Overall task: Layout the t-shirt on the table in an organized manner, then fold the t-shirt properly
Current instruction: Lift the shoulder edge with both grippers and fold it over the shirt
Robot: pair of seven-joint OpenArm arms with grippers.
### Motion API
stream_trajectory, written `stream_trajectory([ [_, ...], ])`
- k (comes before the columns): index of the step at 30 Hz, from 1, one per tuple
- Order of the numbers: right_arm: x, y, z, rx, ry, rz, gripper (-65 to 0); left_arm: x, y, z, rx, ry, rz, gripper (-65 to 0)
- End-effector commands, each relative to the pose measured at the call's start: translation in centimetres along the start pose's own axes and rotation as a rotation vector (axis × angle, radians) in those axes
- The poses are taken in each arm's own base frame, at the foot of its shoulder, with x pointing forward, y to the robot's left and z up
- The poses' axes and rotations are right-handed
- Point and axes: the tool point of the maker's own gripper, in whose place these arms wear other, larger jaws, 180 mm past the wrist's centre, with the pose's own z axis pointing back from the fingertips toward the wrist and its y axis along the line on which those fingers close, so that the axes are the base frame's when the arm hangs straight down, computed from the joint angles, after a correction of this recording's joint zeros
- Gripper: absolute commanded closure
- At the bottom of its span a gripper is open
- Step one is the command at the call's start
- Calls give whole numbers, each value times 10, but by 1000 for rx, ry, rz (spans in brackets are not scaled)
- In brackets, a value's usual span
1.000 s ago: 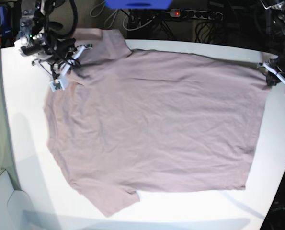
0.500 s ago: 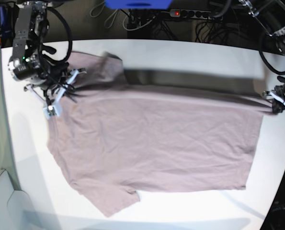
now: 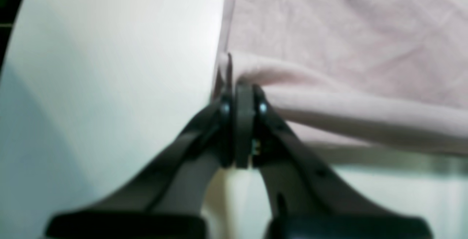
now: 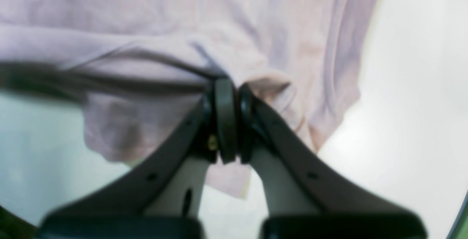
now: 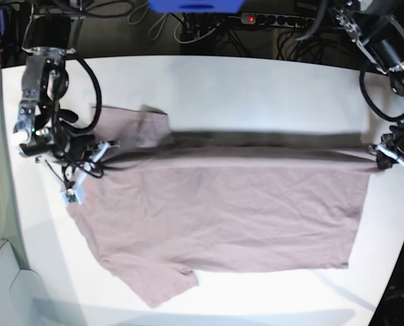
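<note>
The mauve t-shirt (image 5: 222, 217) lies spread on the white table (image 5: 256, 88), its far edge lifted into a taut raised fold running left to right. On the base view's right, my left gripper (image 5: 378, 154) is shut on the hem corner. In the left wrist view the left gripper (image 3: 241, 89) pinches a bunched fold of t-shirt (image 3: 347, 30) at the cloth's edge, above the table (image 3: 109, 67). On the base view's left, my right gripper (image 5: 98, 157) is shut on the shoulder area by the far sleeve. The right gripper (image 4: 230, 85) clamps t-shirt (image 4: 146, 19) fabric over the table (image 4: 413, 85).
A power strip (image 5: 276, 20) and cables lie behind the table's far edge, beside a blue object (image 5: 195, 5). A pale bin (image 5: 1, 285) sits off the front left corner. The near sleeve (image 5: 157, 285) rests close to the table's front edge.
Both grippers have moved toward the table's front, dragging the shirt's far edge with them. The raised fold now sits farther forward, baring more white table behind it.
</note>
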Motion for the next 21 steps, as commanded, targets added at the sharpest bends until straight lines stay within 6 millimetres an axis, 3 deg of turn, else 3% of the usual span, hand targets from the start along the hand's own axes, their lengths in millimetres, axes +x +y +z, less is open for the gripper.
stream_trajectory([
  [1, 17, -6, 3, -10, -44, 11, 0, 28, 6, 4, 8, -73, -6, -2],
  [8, 20, -10, -13, 2, -56, -20, 0, 42, 0, -11, -30, -89, 47, -2],
  [16, 10, -15, -27, 8, -44, -48, 0, 42, -14, -30, -82, -106, 50, -4],
  [21, 24, -25, -29, -4, -64, -50, 0, 36, -19, -37, -100, -93, 49, -5],
])
